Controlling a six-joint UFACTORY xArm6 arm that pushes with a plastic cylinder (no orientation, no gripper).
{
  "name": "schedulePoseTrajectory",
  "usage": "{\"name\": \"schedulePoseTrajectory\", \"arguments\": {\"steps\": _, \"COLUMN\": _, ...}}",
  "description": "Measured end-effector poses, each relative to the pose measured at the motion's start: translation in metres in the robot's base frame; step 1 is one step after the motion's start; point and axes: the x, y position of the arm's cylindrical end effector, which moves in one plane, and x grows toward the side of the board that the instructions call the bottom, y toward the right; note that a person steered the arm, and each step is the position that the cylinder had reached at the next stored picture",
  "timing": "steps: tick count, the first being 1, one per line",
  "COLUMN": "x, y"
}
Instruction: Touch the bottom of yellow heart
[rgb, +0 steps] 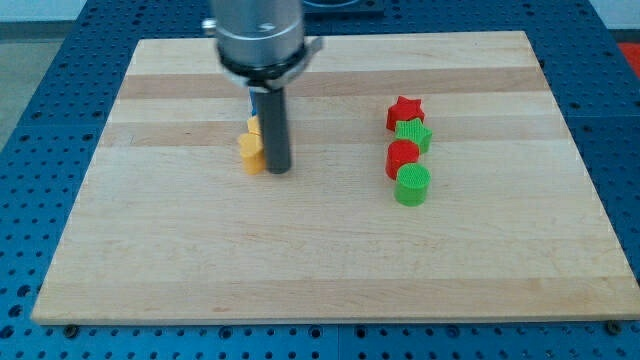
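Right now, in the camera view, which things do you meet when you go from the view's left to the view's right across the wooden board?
Yellow block, partly hidden → my tip, right beside it → the column of red and green blocks: red star, green star, red block, green cylinder.

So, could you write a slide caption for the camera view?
My tip beside the yellow block on the wooden board; red and green blocks stand at the view's right.

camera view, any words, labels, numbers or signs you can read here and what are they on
None: no readable text in this view.
Wooden board: bare wood grain, no print.
Blocks, namely the yellow block, red star, green star, red block and green cylinder: plain colour, no marks.
Silver arm housing and the rod down to my tip: no label visible.
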Motion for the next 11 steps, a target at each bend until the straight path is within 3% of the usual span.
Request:
{"name": "schedulePoseTrajectory", "arguments": {"steps": 6, "x": 0.018, "y": 0.009}}
{"name": "schedulePoseTrajectory", "arguments": {"steps": 11, "x": 0.018, "y": -0.035}}
